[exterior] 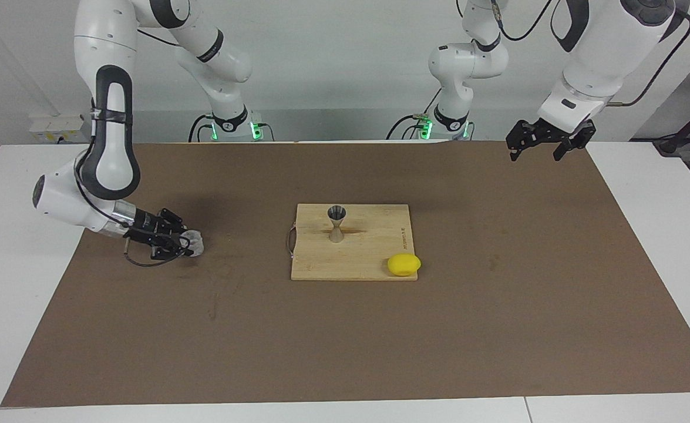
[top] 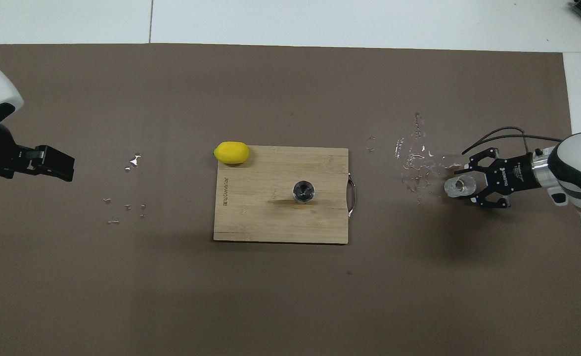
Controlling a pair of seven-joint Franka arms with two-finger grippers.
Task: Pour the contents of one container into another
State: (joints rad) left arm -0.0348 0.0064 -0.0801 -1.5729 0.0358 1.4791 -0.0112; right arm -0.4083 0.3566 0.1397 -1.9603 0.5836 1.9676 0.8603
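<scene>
One glass cup (exterior: 194, 242), one jigger (exterior: 337, 223), one lemon (exterior: 404, 264), one board (exterior: 374, 247)

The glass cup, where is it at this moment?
The glass cup sits low on the brown mat toward the right arm's end of the table, between the fingers of the right tool, well apart from the cutting board with the jigger.

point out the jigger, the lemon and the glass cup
jigger (exterior: 337, 223), facing view, on its narrow waist
lemon (top: 231, 152), overhead view, middle of its yellow skin
glass cup (top: 459, 186), overhead view, on its open rim
</scene>
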